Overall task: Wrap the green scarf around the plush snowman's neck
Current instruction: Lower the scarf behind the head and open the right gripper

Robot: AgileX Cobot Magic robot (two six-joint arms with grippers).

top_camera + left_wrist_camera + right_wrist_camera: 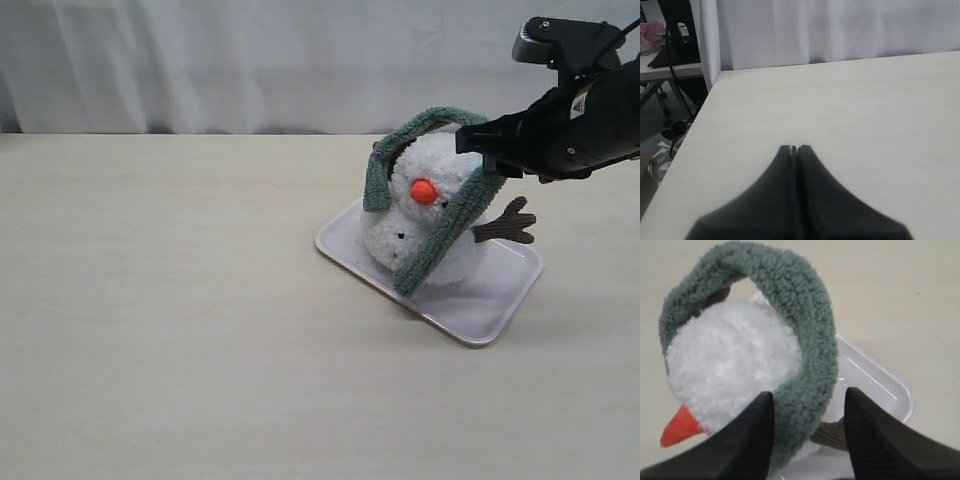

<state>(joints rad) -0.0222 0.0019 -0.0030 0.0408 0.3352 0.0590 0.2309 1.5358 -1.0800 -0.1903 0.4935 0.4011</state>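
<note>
Exterior view: the table (pixel 150 350) carries a white tray (pixel 500 310) right of centre, and the plush snowman (pixel 430 215) sits in it, its head tipped to the view's right. The green scarf (pixel 445 235) arches clear over the crown of the head. One end hangs down beside the face on the view's left, and the other runs down across the body to the tray's near rim. It does not lie in the neck crease. My right claw (pixel 490 155) stands at the upper right of the head, level with the scarf's arch. Right wrist view: the scarf band passes between my right claw's (pixel 808 400) parted fingers. One finger lies against the fleece; at the other I cannot tell contact from a gap, so a firm pinch is unconfirmed. My left claw (pixel 794 148) is pressed together on nothing, over bare table. The orange nose (pixel 424 190) faces the exterior camera, and a brown twig arm (pixel 508 224) juts out below my right claw.
</note>
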